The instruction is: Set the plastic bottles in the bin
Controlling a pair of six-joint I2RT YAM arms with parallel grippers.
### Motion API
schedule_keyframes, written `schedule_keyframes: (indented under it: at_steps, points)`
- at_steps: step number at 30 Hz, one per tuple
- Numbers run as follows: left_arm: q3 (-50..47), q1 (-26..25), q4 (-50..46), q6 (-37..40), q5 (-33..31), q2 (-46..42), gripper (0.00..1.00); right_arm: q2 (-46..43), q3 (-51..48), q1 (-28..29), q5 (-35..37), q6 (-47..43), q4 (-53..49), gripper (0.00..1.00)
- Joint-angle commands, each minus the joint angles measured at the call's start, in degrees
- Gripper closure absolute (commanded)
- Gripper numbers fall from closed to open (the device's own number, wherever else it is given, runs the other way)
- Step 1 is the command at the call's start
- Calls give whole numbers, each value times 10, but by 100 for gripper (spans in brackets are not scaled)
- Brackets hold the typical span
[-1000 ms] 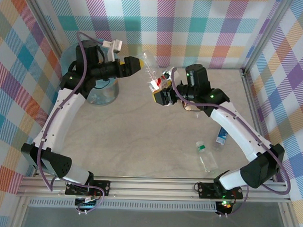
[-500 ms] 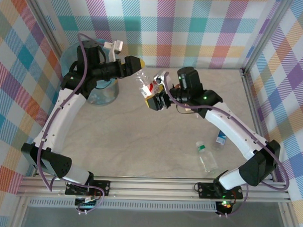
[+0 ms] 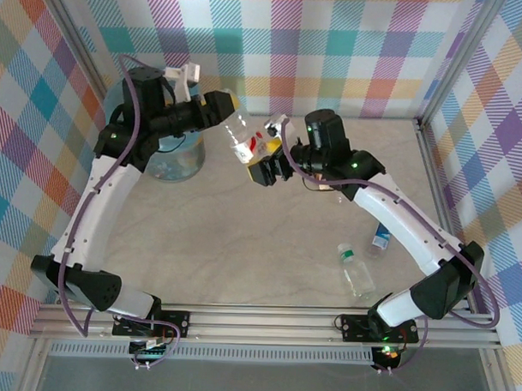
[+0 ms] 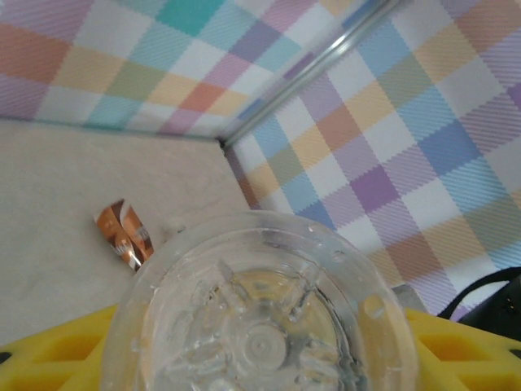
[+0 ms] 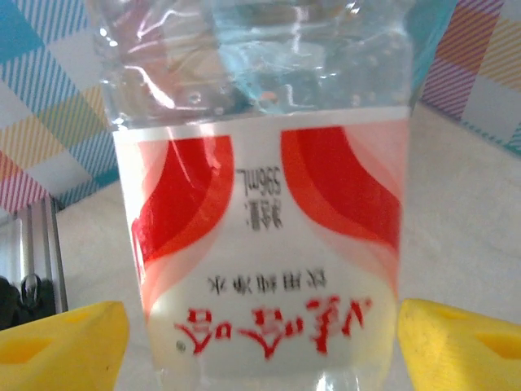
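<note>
Bin (image 3: 178, 165) sits far-left on the surface (image 3: 242, 238). Just right of the bin a bottle (image 3: 244, 142) is up off the surface, left claw (image 3: 229, 117) on its bin side, right claw (image 3: 269, 161) on the other. Two more bottles (image 3: 356, 271) lie well right of the bin, nearer the front.

The top external camera sits high above and behind the arm bases, looking down over the whole beige marbled tabletop (image 3: 242, 246) to the pastel checked walls (image 3: 335, 44). The left wrist camera looks along its yellow fingers (image 4: 49, 354), hard against the base of the clear plastic bottle with a red-and-white label (image 4: 264, 326). The right wrist camera faces that bottle (image 5: 264, 236) side-on, equally close. All three views share the bottle (image 3: 246, 139)
</note>
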Motion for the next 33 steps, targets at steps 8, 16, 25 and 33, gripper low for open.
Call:
schedule_keyframes:
  at_steps: [8,16,25,33]
  points:
    - [208,127,-74,79,-162,59,40,1,48,4,36,-6,28,0]
    - [314,221,-40,178,-273,163,41,22,66,3,46,-43,-1,0]
    - [349,243,-8,288,-326,275,43,52,82,4,15,-49,-14,0]
    - [329,255,-3,315,-266,342,39,75,91,4,-10,-39,-16,1]
